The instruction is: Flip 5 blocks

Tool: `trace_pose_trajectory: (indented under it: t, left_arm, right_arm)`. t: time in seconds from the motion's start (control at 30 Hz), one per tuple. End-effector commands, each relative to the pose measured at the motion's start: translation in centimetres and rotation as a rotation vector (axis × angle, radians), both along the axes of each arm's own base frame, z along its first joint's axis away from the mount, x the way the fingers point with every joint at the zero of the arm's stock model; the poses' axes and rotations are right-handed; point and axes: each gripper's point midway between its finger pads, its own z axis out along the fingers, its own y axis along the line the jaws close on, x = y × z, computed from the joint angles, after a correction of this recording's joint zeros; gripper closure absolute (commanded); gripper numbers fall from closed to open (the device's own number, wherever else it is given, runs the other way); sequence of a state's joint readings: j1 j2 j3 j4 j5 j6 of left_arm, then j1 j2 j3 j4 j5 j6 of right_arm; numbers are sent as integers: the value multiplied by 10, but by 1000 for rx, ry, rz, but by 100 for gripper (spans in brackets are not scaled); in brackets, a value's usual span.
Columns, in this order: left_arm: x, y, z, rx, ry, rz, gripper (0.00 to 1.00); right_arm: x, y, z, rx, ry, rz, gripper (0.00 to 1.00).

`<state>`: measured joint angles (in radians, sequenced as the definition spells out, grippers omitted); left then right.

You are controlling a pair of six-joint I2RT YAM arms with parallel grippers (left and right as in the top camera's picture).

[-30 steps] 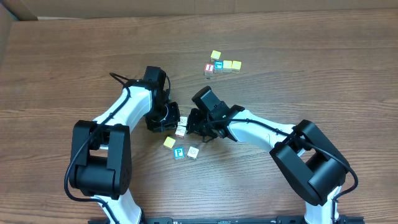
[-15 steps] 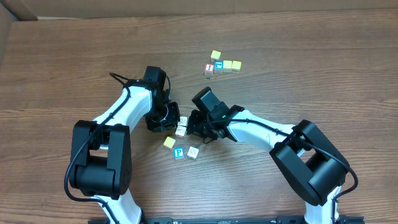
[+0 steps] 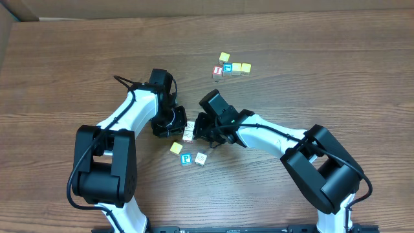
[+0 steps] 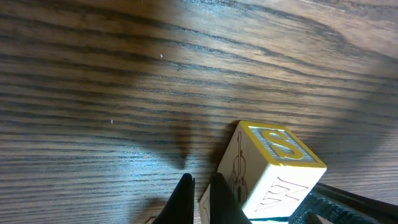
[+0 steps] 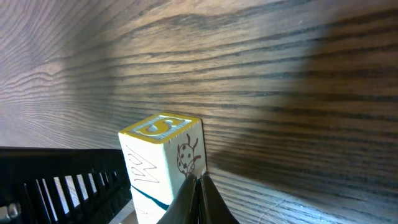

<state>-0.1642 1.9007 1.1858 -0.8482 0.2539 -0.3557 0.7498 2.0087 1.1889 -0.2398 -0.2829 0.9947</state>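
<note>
Block marked S (image 4: 267, 168) is flanked at overhead frame centre by left gripper (image 4: 200, 196) and right gripper (image 5: 200, 200) — both pinched closed, nothing held

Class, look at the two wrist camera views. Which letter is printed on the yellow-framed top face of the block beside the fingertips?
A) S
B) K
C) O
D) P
A: the block shows an S inside a yellow border on its top face, and both wrist views show it.

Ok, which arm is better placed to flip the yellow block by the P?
Left, probably: the left end effector, shut, sits nearest the yellow block; the right end effector lies past the S block between them.
</note>
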Motion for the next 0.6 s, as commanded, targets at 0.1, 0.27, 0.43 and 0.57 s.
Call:
trace_pose_trajectory:
  t: [0.1, 0.27, 0.43, 0.57]
  left_arm:
    - [-2, -7, 0, -28, 3, -20, 96]
    - [1, -9, 1, -35, -7, -21, 96]
    - [2, -7, 0, -23, -17, -28, 96]
    - [4, -6, 0, -17, -25, -27, 96]
  right_arm:
    - [1, 4, 0, 9, -15, 0, 96]
    - [1, 2, -2, -4, -15, -2, 96]
    - [1, 0, -3, -15, -17, -2, 96]
    - [6, -4, -5, -40, -43, -22, 96]
